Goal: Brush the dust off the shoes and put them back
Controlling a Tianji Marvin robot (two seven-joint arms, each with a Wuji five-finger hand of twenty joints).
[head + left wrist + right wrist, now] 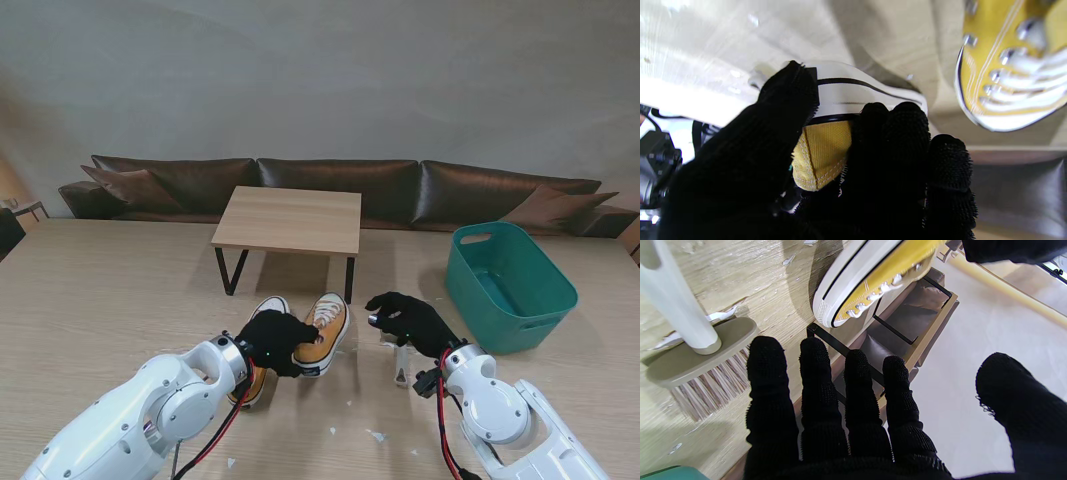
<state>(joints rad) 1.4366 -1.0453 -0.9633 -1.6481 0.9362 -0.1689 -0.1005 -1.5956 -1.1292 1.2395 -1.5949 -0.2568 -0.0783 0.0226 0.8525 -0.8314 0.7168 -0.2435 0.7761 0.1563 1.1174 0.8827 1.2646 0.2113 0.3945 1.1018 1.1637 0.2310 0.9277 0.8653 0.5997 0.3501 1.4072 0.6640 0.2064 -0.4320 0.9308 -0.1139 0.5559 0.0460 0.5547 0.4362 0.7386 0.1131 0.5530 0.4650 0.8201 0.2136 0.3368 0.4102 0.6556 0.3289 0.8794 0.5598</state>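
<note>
The left hand (275, 340) pinches the heel of one yellow sneaker (826, 146), setting it down near the table's near edge; the right hand (408, 322), fingers spread, hovers beside the brush (690, 356), apparently to take it.

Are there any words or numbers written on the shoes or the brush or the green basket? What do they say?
None can be read.
Yellow shoes: no word or logo shows, only laces, eyelets and black stripes on the white soles.
Brush: plain white handle and plain grey back, no label.
Green basket: plain walls, no print.
Small wooden table: bare top, no sign.
Black gloves on the left hand and right hand: no tag visible.
</note>
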